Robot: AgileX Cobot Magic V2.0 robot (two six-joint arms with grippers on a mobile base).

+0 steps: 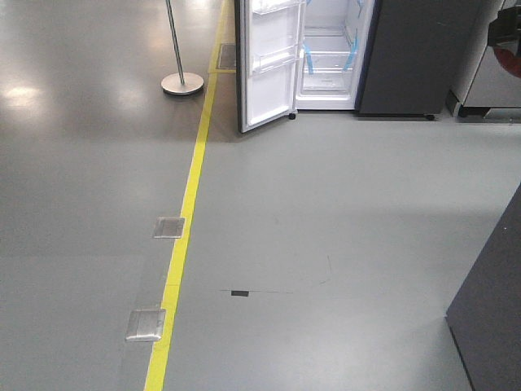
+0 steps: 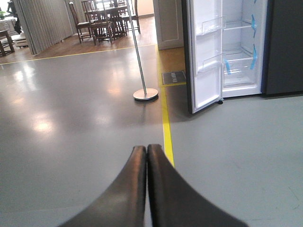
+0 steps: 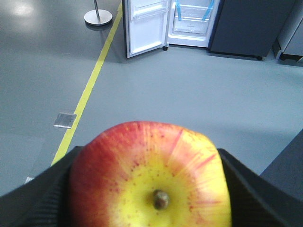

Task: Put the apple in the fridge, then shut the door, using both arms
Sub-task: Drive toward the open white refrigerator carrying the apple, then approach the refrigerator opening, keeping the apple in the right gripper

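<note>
My right gripper (image 3: pixel 149 163) is shut on the apple (image 3: pixel 149 179), red with a yellow-green patch around its stem, which fills the bottom of the right wrist view. The fridge (image 1: pixel 407 57) stands far ahead, dark grey, with a white interior (image 1: pixel 330 53), glass shelves and blue tape strips. Its door (image 1: pixel 273 61) hangs open to the left, white inside with clear bins. The fridge also shows in the left wrist view (image 2: pixel 241 47) and the right wrist view (image 3: pixel 189 21). My left gripper (image 2: pixel 147 149) is shut and empty, over the floor.
A yellow floor line (image 1: pixel 189 204) runs toward the fridge door. A metal post on a round base (image 1: pixel 181 81) stands left of the door. Metal floor plates (image 1: pixel 146 324) lie by the line. A dark slanted panel (image 1: pixel 488 309) is at the right; a steel appliance (image 1: pixel 492 73) stands beyond the fridge.
</note>
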